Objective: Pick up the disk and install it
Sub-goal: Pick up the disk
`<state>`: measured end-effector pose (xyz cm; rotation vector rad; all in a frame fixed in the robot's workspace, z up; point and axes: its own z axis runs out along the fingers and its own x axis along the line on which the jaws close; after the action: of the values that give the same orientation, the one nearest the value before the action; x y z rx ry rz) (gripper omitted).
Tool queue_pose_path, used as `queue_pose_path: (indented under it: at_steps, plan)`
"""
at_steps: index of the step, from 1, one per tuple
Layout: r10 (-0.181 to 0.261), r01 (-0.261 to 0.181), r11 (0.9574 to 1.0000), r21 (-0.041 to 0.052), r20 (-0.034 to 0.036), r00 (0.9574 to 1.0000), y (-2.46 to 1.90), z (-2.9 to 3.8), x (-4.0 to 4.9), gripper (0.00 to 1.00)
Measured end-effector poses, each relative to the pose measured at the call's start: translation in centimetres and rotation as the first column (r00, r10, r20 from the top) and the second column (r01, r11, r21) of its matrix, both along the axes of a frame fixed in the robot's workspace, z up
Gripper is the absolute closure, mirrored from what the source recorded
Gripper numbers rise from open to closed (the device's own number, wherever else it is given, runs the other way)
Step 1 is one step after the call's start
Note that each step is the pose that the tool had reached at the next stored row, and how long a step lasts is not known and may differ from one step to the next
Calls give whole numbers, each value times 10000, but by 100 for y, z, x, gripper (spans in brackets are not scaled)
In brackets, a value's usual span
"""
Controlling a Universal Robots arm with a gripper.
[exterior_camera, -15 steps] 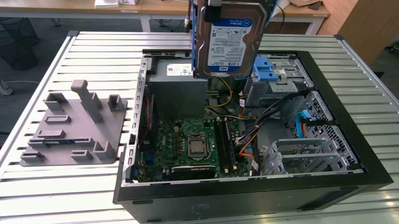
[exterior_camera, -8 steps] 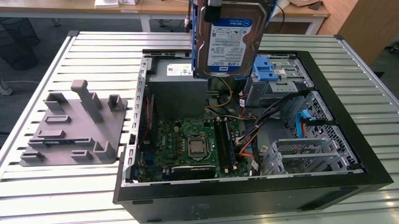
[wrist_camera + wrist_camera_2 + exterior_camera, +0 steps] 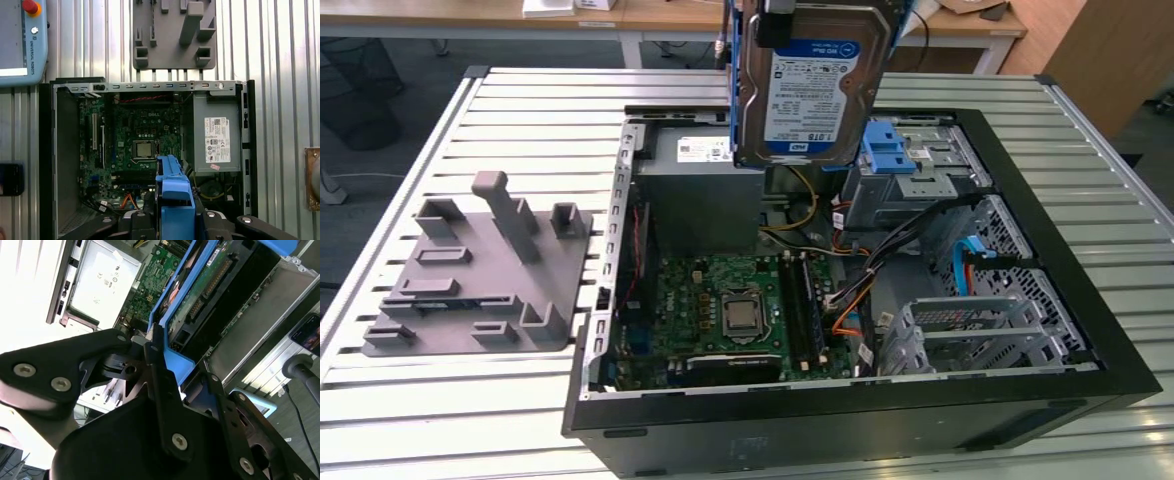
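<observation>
The disk [image 3: 811,85], a silver drive with a white-and-blue label in a blue carrier frame, hangs on edge above the back of the open computer case [image 3: 1067,330]. Its lower end is over the gap beside the power supply [image 3: 707,185], just beside the drive bay [image 3: 921,165]. My gripper [image 3: 175,360] is shut on the blue frame, a black finger [image 3: 152,347] pressed to each side. The second wrist view shows the disk's green circuit-board side [image 3: 210,285]. In the first wrist view the carrier [image 3: 174,192] is seen end-on above the motherboard [image 3: 142,140], with my gripper [image 3: 174,222] around it.
Inside the case are the motherboard [image 3: 734,310], cables and a metal cage [image 3: 974,330] near the front. A blue latch [image 3: 887,150] sits on the drive bay. A grey fixture [image 3: 474,270] lies on the slatted table at the exterior view's left. A teach pendant [image 3: 22,40] lies beyond the case.
</observation>
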<state>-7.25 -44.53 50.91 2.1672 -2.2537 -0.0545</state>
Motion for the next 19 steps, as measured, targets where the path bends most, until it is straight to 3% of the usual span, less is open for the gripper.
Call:
queue_pose_path:
  at_steps: [3,9,13,19]
  plan:
    - [0,0,10000,0,0,10000,-2,-2,0,64]
    - [0,0,10000,2,2,10000,-68,-33,0,64]
    - [76,-76,10000,-7,-1,10000,-74,-85,0,64]
    - [82,-82,10000,-7,-1,10000,-74,-88,0,64]
